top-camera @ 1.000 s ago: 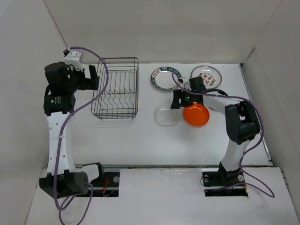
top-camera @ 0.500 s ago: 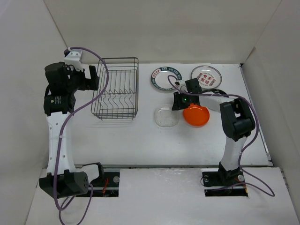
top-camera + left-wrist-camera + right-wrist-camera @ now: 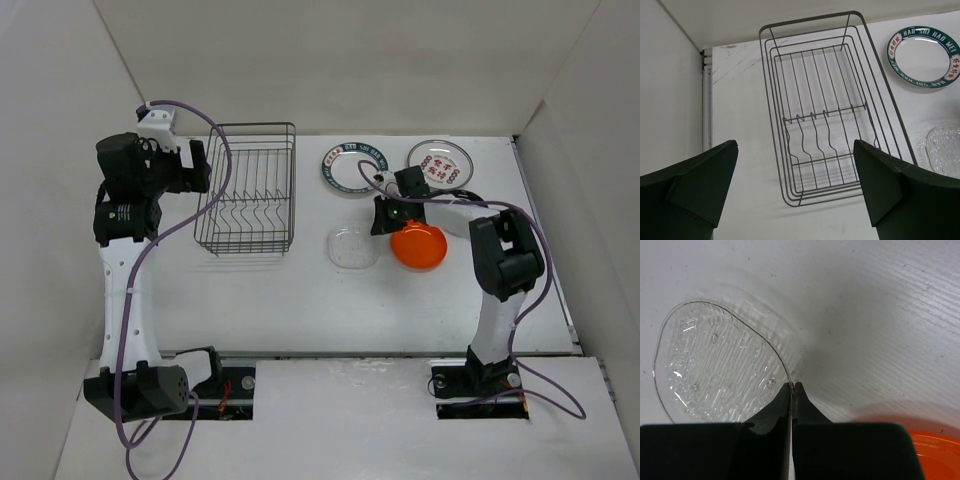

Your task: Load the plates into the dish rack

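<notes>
While the clear plate lies flat on the white table, its right-hand rim runs straight into the seam between the right gripper fingers. The 2 fingers are pressed together with no visible gap, and the thin rim edge looks nipped between the tips. The rest of the plate sticks out to the left of them in the right wrist view. Can't tell if that edge is raised off the table at all.

The orange plate sits on the other side of the gripper, near the clear one but not touching it. The right wrist cam catches only its edge at bottom right. From above, the right gripper sits between those 2 plates, toward their far side.

Further back are the green-rimmed patterned plate and the white plate with red marks. Both are flat on the table and apart from each other. That's 4 plates I can pick out, all on the table and none in the rack.

The dish rack stands left of the plates, well apart from the clear one, with 1 row of upright wire prongs across its middle.

The left gripper has its fingers spread wide and holds nothing. It hangs at the rack's left side, its cam looking down over the rack.
</notes>
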{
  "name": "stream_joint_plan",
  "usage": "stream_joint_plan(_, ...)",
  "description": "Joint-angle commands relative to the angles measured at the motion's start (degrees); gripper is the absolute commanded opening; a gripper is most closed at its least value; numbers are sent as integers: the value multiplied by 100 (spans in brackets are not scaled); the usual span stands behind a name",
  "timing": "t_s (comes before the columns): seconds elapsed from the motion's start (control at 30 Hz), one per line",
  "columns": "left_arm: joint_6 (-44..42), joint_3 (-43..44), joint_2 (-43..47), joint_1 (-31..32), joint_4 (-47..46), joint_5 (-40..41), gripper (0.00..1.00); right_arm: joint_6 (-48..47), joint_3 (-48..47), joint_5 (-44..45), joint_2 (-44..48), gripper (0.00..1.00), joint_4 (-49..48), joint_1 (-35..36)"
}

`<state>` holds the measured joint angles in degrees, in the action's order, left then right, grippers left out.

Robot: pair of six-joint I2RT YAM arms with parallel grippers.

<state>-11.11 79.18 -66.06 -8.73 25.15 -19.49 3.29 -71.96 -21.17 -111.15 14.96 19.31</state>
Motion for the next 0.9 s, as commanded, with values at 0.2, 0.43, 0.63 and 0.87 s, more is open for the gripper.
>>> stream_joint_plan(0.2,-58,168,-248,-6,7,-213,100,672,-195,595,637,0,14,161)
stream_joint_plan(0.43,-285,792,-750,178,289,-1189,100,989,-695,1773,2193,0,771,460)
stream_joint_plan(0.63,-698,985,-1207,995,368,-2803,100,1227,-1249,1976,2713,0,824,1117)
stream_joint_plan(0.87,-524,1267,-1716,1549,307,-3580,100,1569,-1145,1574,2765,0,79,1373)
